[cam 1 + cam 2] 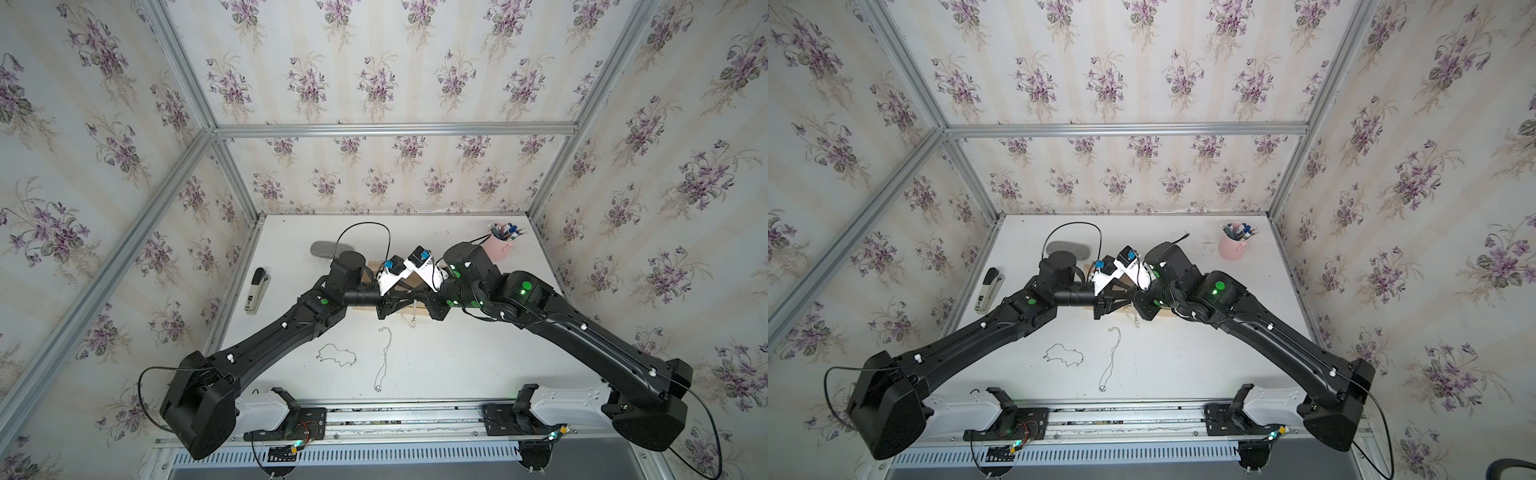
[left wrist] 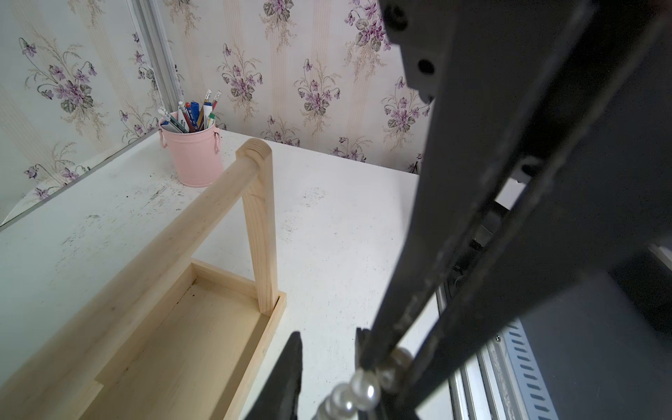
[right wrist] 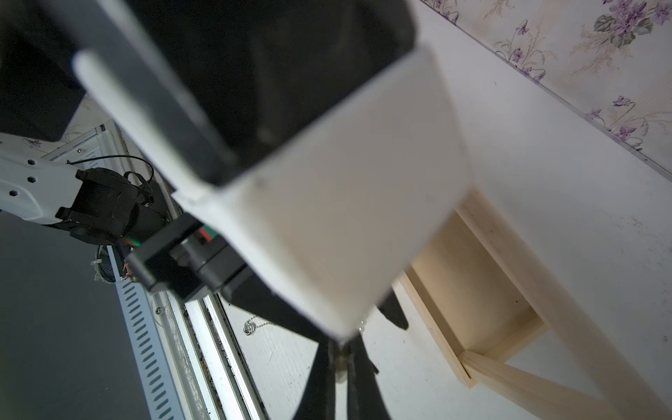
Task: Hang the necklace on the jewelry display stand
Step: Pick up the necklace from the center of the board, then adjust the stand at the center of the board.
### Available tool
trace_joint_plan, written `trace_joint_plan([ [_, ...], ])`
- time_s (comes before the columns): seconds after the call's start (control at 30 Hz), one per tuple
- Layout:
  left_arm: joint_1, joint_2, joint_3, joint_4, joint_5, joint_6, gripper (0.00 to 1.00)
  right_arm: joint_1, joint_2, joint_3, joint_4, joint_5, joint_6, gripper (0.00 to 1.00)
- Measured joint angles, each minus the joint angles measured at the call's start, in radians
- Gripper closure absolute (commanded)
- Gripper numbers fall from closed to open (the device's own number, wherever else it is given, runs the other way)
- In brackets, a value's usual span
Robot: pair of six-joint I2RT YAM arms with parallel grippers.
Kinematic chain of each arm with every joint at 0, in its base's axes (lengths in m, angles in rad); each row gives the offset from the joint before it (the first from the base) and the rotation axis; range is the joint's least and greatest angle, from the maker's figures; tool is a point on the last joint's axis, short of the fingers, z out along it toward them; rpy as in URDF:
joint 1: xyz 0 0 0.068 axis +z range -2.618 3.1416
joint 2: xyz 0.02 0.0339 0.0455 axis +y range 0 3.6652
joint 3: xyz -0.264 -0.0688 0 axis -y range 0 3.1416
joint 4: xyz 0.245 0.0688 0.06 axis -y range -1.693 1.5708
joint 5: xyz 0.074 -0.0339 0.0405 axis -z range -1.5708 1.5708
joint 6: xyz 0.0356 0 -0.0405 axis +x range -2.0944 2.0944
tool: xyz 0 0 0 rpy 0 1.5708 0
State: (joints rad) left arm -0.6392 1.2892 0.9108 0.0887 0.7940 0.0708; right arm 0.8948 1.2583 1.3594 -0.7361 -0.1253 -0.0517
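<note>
A pearl necklace (image 1: pixel 409 318) hangs between my two grippers, just in front of the light wooden jewelry display stand (image 2: pixel 203 203). My right gripper (image 3: pixel 340 360) is shut on a pearl of the strand. In the left wrist view its black fingers (image 2: pixel 418 298) cross the picture and pinch the pearls (image 2: pixel 363 391). My left gripper (image 2: pixel 327 338) stands open with the pearl strand in the gap, close to one finger. The stand's top rail, one upright (image 2: pixel 260 232) and base tray (image 3: pixel 472 283) are bare. In both top views the arms hide most of the stand.
A thin dark chain (image 1: pixel 336 357) and a silver chain with a pendant (image 1: pixel 384 357) lie on the white table nearer the front. A pink cup of pens (image 1: pixel 500 245) stands at the back right. A stapler (image 1: pixel 257 291) and a grey oval pad (image 1: pixel 330 249) lie to the left.
</note>
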Motion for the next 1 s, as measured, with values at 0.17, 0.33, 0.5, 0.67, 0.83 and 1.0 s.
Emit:
trace_joint_plan([
  [0.17,0.0,-0.016,0.005,-0.03,-0.011,-0.006,0.92,-0.009,0.003,-0.002,0.006,0.0,0.0,1.0],
  [0.33,0.0,-0.04,0.005,-0.07,-0.032,-0.014,0.96,-0.015,0.005,-0.002,0.017,0.0,0.0,1.0],
  [0.5,-0.001,-0.08,0.003,-0.107,-0.069,-0.019,1.0,-0.019,0.005,-0.002,0.032,-0.002,0.001,0.97],
  [0.67,-0.002,-0.121,0.046,-0.213,-0.164,-0.05,1.0,-0.019,0.005,-0.016,0.082,0.007,0.025,0.73],
  [0.83,0.001,-0.137,0.153,-0.423,-0.286,-0.078,1.0,-0.029,0.001,-0.036,0.114,0.049,0.049,0.5],
  [1.0,0.0,-0.119,0.274,-0.631,-0.401,-0.108,1.0,-0.027,0.0,-0.034,0.181,0.05,0.061,0.42],
])
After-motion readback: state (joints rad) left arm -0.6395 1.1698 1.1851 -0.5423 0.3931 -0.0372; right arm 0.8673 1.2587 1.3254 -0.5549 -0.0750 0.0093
